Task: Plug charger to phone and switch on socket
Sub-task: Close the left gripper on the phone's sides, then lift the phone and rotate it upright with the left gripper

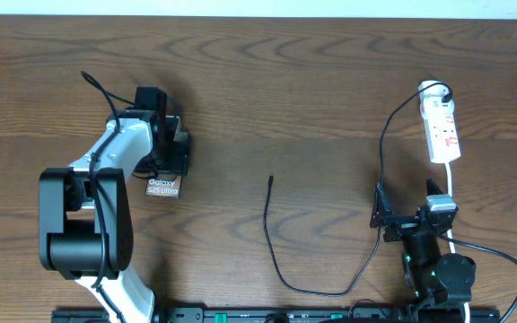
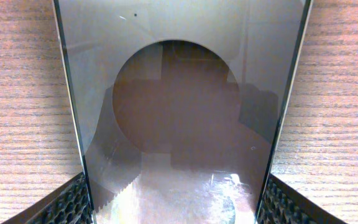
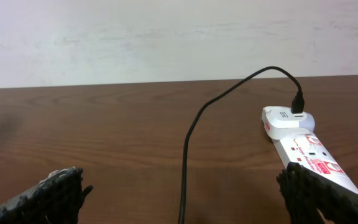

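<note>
The left gripper [image 2: 178, 210] clamps the phone [image 2: 179, 93] by its long edges on the wooden table [image 1: 285, 72]. Its glass seems slippery and fragile, so the edges are the safe hold. The limp, light charger [image 1: 267, 224] lies mid-table and is best taken just behind the tip. The right gripper [image 3: 179, 198] stands wide and empty near the socket [image 3: 309, 155]. A white wall [image 3: 166, 37] is behind.

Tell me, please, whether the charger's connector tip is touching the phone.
Apart. The overhead view shows the charger's connector tip lying clear of the phone, with bare table between them.
</note>
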Tool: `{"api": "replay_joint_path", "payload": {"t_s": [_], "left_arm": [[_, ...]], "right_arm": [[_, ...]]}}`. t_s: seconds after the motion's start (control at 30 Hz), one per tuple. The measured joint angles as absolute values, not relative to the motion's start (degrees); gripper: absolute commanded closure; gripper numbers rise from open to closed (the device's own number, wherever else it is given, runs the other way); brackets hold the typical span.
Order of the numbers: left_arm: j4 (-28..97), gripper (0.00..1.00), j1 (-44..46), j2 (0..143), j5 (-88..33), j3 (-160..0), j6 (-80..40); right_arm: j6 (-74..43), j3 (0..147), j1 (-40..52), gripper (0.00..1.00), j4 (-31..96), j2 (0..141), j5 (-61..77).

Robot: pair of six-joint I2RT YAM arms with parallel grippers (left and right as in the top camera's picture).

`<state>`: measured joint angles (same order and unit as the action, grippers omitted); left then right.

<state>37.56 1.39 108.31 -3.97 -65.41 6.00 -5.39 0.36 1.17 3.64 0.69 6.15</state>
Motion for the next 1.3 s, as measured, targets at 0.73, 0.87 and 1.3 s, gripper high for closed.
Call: {"api": "replay_joint_path", "payload": {"t_s": [0.73, 0.87, 1.3], "left_arm": [[35.6, 0.92, 1.4, 94.5, -5.4, -68.9, 2.6], [35.6, 0.92, 1.4, 91.1, -6.0, -69.0, -3.3], [33.6, 0.92, 1.4, 89.9, -32.6, -69.0, -27.5]], "right_arm": [[-5.4, 0.4, 1.2, 0.01, 3.6, 0.7, 6.2], [-5.4, 0.4, 1.2, 0.01, 3.6, 0.7, 6.2], [-5.4, 0.4, 1.2, 0.01, 3.6, 0.7, 6.2]]}}
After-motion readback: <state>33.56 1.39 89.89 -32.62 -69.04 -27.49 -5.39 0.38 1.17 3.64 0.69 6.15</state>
